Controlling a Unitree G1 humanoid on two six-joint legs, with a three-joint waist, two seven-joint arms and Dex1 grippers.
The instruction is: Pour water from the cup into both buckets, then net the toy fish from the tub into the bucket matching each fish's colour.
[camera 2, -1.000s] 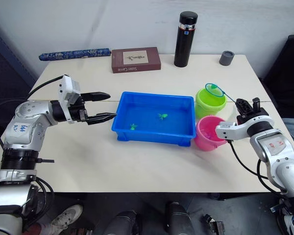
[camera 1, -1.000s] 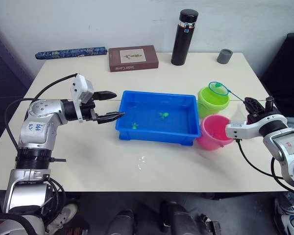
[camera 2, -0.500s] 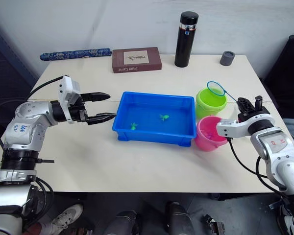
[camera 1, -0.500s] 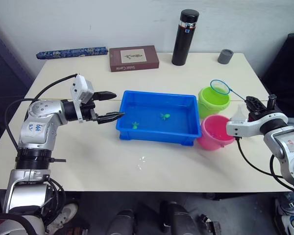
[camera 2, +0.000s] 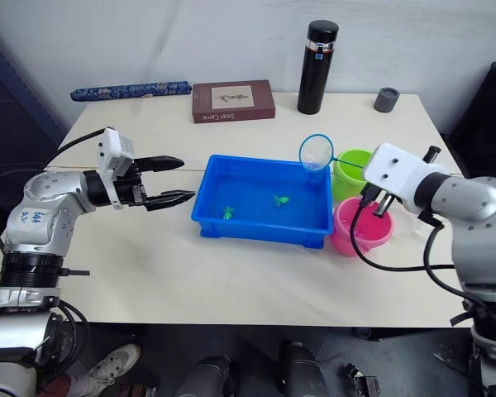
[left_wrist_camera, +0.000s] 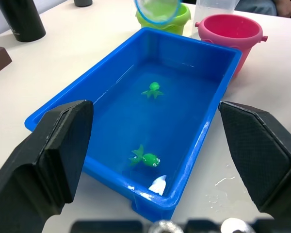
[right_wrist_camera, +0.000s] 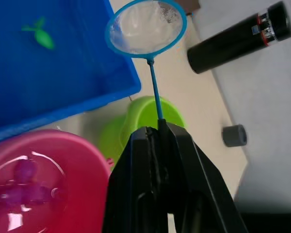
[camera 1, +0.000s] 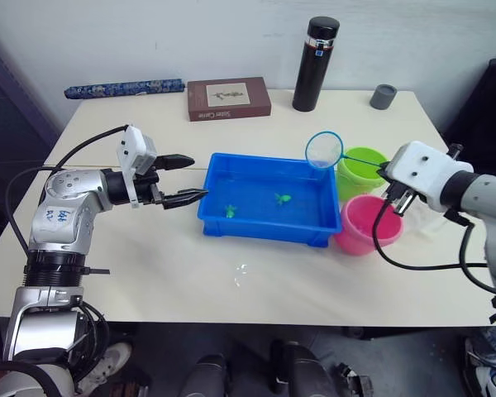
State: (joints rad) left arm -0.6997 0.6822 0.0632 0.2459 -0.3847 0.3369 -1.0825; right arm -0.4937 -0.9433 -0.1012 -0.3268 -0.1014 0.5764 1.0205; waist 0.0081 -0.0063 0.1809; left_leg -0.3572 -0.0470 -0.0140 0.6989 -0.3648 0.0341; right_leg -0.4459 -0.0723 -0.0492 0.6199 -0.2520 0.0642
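Note:
The blue tub [camera 1: 264,231] sits mid-table, holding water and two green toy fish [camera 1: 230,212] [camera 1: 283,198]. Right of it stand the lime green bucket [camera 1: 362,165] and the pink bucket [camera 1: 360,231]; pink shapes [right_wrist_camera: 24,189] lie in the pink one's water. My right gripper [right_wrist_camera: 157,131] is shut on the net's thin handle. The net hoop [camera 1: 324,150] hangs above the tub's far right corner. The clear cup [left_wrist_camera: 214,12] stands beyond the pink bucket. My left gripper [camera 1: 200,175] is open, just off the tub's left end, holding nothing.
Along the far edge of the table are a black thermos [camera 1: 315,64], a brown book [camera 1: 229,98], a small grey cup [camera 1: 384,95] and a blue patterned roll [camera 1: 124,87]. Water drops [camera 1: 240,277] lie in front of the tub. A black chair [camera 1: 488,91] stands at the right.
My right arm has swung the net leftward, from over the green bucket to over the tub's far right corner. The left arm has stayed put.

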